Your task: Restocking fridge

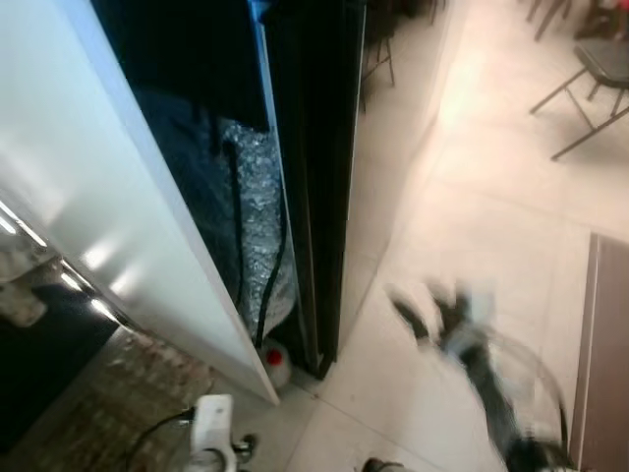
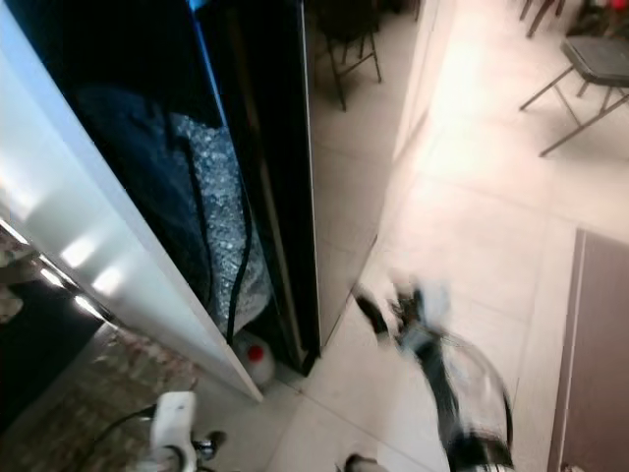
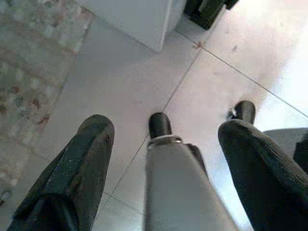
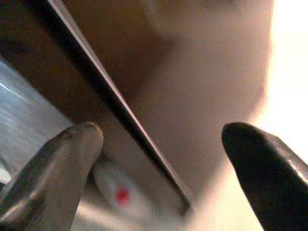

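The fridge shows as a tall white panel [image 1: 118, 197] on the left, with a dark gap beside it that holds a black cable and crinkled silver wrap [image 1: 251, 187]. A glossy black side panel [image 1: 314, 177] stands right of that gap. My right gripper [image 1: 428, 310] is blurred, low over the pale floor tiles just right of the black panel. In the right wrist view it [image 4: 163, 134] is open and holds nothing. My left gripper [image 3: 166, 127] hangs open over the floor above my own leg and foot.
A small white container with a red spot [image 1: 277, 362] lies on the floor at the foot of the gap. A patterned rug [image 1: 108, 403] and a white device [image 1: 211, 418] lie at the lower left. A folding chair [image 1: 595, 79] stands far right, and a brown furniture edge [image 1: 601, 354] is near right.
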### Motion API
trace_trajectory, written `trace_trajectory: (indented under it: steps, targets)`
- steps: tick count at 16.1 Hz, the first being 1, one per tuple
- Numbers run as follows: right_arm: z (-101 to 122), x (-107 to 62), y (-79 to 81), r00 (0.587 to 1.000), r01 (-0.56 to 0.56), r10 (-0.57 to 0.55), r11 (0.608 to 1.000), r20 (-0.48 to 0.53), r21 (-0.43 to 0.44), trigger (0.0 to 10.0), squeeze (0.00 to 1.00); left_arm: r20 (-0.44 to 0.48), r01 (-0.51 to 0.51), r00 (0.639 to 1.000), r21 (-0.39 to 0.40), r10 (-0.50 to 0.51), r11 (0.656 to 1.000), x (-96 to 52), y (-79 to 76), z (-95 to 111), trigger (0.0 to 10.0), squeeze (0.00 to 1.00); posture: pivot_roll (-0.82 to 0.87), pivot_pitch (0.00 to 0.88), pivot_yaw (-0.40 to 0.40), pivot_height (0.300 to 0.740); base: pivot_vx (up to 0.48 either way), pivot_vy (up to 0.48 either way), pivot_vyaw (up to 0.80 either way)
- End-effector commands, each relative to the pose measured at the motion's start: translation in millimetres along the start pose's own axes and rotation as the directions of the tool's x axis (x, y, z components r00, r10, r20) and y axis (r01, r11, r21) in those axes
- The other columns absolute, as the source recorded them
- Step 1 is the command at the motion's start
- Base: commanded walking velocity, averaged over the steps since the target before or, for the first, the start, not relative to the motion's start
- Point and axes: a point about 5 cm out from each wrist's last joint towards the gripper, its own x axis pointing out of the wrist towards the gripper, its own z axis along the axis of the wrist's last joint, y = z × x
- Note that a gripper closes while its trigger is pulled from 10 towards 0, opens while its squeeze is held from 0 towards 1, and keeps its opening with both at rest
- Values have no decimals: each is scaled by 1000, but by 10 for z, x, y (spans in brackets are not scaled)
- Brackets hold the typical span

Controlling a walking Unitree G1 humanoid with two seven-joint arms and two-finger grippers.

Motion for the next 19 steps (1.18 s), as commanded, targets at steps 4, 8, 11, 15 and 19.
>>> trace_trajectory:
  steps: [4, 8, 11, 15, 19]
  targets:
    - [-937, -482, -188, 847, 368, -344, 930, -406, -20, 10000, 0, -8, -2, 1000, 25, 2, 1000, 30, -122, 109, 10000, 0, -114, 120, 78, 740, 0, 0, 0]
    - [-1345, -745, -80, 759, 484, -427, 875, -491, -13, 10000, 0, -30, -37, 999, 31, 38, 999, 3, 11, -16, 10000, 0, -103, 130, 86, 740, 0, 0, 0]
    - [-1411, -788, -51, 738, 484, -435, 874, -516, -45, 10000, 0, -36, -27, 999, 81, 30, 996, 3, -2, -24, 10000, 0, -111, 135, 85, 740, 0, 0, 0]
    - [-1397, -727, 2, 749, 498, -441, 867, -495, -19, 10000, 0, -35, -5, 999, 91, 8, 996, 4, -39, -27, 10000, 0, -110, 123, 79, 740, 0, -315, 0]
    - [-1369, -723, -33, 741, 504, -460, 863, -489, -48, 10000, 0, -41, -6, 999, 97, 10, 995, 1, -20, -42, 10000, 0, -115, 115, 80, 740, 0, -423, 0]
